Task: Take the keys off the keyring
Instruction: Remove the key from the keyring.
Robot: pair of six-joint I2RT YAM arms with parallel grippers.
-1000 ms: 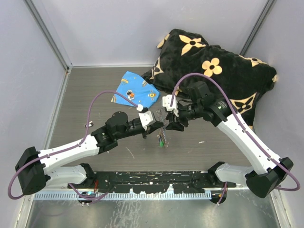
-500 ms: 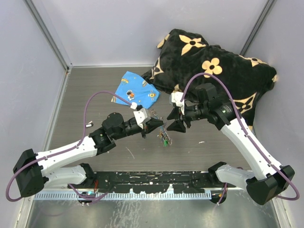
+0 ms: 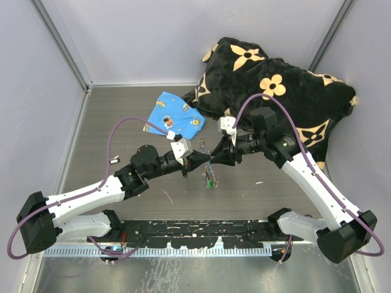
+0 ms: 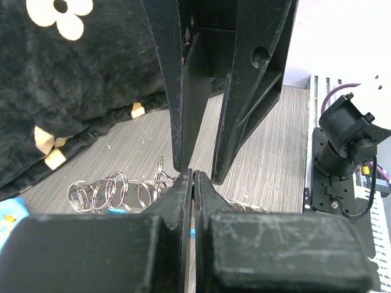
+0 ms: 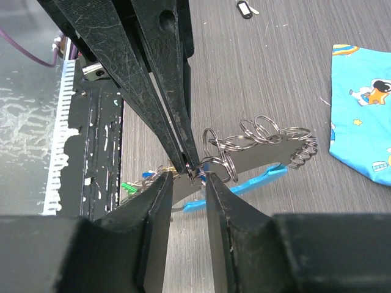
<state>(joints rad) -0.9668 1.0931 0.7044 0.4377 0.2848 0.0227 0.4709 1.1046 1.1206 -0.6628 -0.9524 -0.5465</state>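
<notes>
Keyring lot, mid-table, listed by size.

1. Cushion (image 3: 275,79), black with flower print, at 1 o'clock on the table (image 3: 122,122). No part in the job.
2. Right gripper (image 5: 187,178). Half a second ago it stood off with jaws wide. It has since closed in until its tips meet the left's, and its jaws are narrowed either side of the pinch with a gap still showing, so it is not yet clamped.
3. Left gripper (image 4: 193,178). Clenched on the keyring and holding it off the table.
4. Cloth (image 3: 174,116), blue print, at 11 o'clock of the pinch.
5. Keyring (image 5: 256,137). A chain of split rings trailing to 2 o'clock in the right wrist view, with the blue piece (image 5: 256,179) beneath.
6. Keys (image 3: 209,180). They hang at 6 o'clock below the pinch, but one lies loose on the table at left.

Judgement: a second hold is about to be taken. One key appears to have been removed already.
</notes>
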